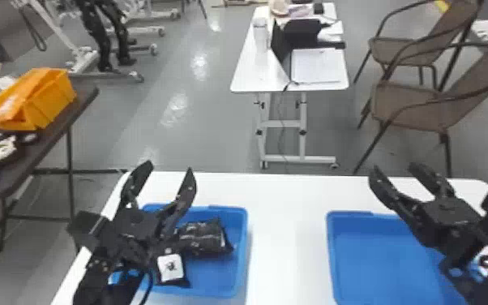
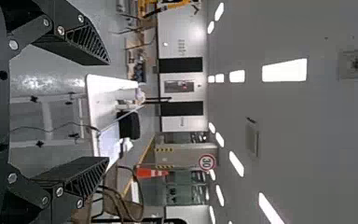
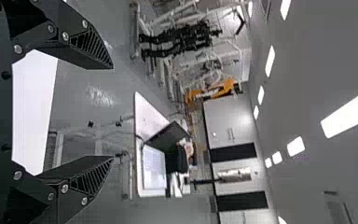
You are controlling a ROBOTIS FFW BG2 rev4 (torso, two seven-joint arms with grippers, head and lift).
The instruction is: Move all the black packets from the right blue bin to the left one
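In the head view my left gripper (image 1: 166, 174) is open, raised over the left blue bin (image 1: 244, 247). Inside that bin lie a black packet (image 1: 202, 237) and, nearer its front, another black packet with a white label (image 1: 171, 267); the left arm covers part of the bin. My right gripper (image 1: 393, 172) stands open above the right blue bin (image 1: 377, 259), whose visible floor is bare, its right part hidden by the arm. Nothing is between the fingers of the left gripper (image 2: 108, 111) in the left wrist view, nor of the right gripper (image 3: 113, 112) in the right wrist view.
Both bins rest on a white table (image 1: 287, 202), with a gap between them. Beyond it are a second white table (image 1: 251, 77) with a laptop and brown chairs (image 1: 417, 101). At the left, a dark table (image 1: 48, 142) carries an orange bin (image 1: 48, 101).
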